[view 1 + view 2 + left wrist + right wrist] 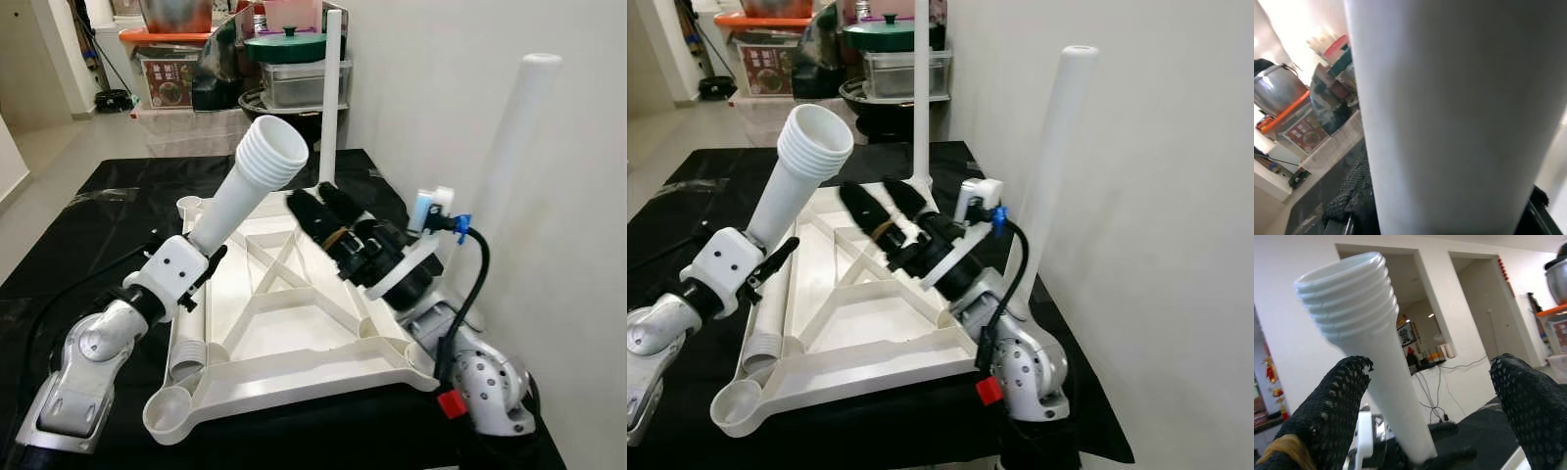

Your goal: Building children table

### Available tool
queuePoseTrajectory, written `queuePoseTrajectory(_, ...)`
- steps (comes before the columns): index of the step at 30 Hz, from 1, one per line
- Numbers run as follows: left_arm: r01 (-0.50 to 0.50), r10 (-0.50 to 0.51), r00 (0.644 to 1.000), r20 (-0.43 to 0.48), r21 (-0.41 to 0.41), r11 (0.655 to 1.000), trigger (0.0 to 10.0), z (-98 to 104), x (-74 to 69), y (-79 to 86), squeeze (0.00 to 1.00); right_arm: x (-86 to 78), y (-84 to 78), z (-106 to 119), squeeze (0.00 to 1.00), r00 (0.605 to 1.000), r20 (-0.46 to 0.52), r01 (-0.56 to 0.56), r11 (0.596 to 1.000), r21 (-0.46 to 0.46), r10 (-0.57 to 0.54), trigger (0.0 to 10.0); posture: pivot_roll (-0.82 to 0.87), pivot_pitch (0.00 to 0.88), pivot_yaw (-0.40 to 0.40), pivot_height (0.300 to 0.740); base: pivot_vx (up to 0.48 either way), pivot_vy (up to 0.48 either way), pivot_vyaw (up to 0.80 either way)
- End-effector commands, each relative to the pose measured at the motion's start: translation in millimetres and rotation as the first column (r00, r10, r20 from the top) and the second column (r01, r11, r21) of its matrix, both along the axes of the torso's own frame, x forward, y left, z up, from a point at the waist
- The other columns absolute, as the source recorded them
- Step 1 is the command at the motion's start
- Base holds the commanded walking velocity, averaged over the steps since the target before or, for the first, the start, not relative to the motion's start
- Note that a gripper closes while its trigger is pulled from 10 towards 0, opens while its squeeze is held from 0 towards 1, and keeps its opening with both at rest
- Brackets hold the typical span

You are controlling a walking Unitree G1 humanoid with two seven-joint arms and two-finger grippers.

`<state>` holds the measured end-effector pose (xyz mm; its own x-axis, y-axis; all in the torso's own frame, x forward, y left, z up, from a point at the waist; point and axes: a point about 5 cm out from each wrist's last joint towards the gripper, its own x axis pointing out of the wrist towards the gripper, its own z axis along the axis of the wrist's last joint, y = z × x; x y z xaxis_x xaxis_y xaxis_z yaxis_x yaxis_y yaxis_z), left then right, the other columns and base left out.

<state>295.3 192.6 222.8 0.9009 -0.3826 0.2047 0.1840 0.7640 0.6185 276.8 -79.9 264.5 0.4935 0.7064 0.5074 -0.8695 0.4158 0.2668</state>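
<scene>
An upside-down white plastic table top (294, 377) lies on the black table. Two white legs stand upright in its sockets: one at the far right corner (331, 98), one at the near right corner (509, 147). My left gripper (201, 269) is shut on a third white leg (250, 186), holding it tilted with its ribbed, flared end up, above the top's left side. Along the top's left edge lies another leg (186, 357). My right gripper (321, 208) hovers open over the middle of the top, its black fingers (1327, 416) pointing toward the held leg (1376, 347) without touching it.
A white wall (549, 39) runs close along the right of the black table (88, 225). Behind the table stand shelves with a green-lidded pot (286, 44) and metal trays. An empty corner socket (167, 411) is at the near left. Open floor lies to the far left.
</scene>
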Motion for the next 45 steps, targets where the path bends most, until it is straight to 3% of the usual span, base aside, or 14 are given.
queuePoseTrajectory(1,-0.019,0.019,1.0,0.007,-0.019,1.0,10.0,4,0.6,4.3,0.0,-2.8,-0.3,2,0.0,1.0,0.023,-0.005,1.0,-0.004,0.005,10.0,0.08,0.0,-0.01,0.74,0.0,0.0,0.0)
queuePoseTrajectory(10,-0.025,0.025,1.0,-0.006,-0.057,0.998,10.0,6,5.3,2.6,0.0,-6.1,6.7,4,0.0,0.998,0.06,-0.001,1.0,-0.006,0.001,10.0,0.07,0.0,-0.001,0.74,0.0,0.0,0.0)
queuePoseTrajectory(17,0.036,-0.036,0.997,-0.065,-0.006,0.999,10.0,-4,7.6,-10.2,0.0,-8.7,40.2,21,0.0,0.99,0.12,-0.072,0.997,0.032,0.068,10.0,0.07,0.0,0.004,0.74,0.0,0.0,0.0)
queuePoseTrajectory(23,0.077,-0.075,0.992,-0.103,0.02,0.997,10.0,-10,4.5,-15.3,0.0,-3.6,51.3,20,0.0,0.989,0.134,-0.063,0.998,-0.002,0.063,10.0,0.08,0.0,-0.004,0.74,0.0,0.0,0.0)
queuePoseTrajectory(32,0.127,-0.117,0.98,-0.158,0.056,0.99,10.0,-20,-0.8,-21.7,0.0,1.4,52.2,14,0.0,0.993,0.114,-0.012,0.999,-0.036,0.017,10.0,0.08,0.0,-0.006,0.74,0.0,0.0,0.0)
queuePoseTrajectory(35,0.147,-0.134,0.975,-0.177,0.061,0.987,10.0,-24,-2.4,-25.1,0.0,9.6,48.4,13,0.0,0.994,0.091,0.062,0.998,-0.026,-0.059,9.7,0.07,0.0,-0.005,0.74,0.0,0.0,0.0)
queuePoseTrajectory(36,0.161,-0.146,0.971,-0.189,0.07,0.984,10.0,-27,-3.2,-27.8,0.0,13.4,46.6,15,0.0,0.993,0.082,0.088,0.996,-0.001,-0.087,0.0,0.07,0.0,-0.005,0.74,0.0,0.0,0.0)
queuePoseTrajectory(45,0.157,-0.139,0.972,-0.188,0.087,0.984,10.0,-28,-2.3,-25.2,0.0,13.7,46.7,12,0.0,0.996,0.056,0.07,0.997,0.024,-0.072,0.0,0.08,0.0,-0.006,0.74,0.0,0.0,0.0)
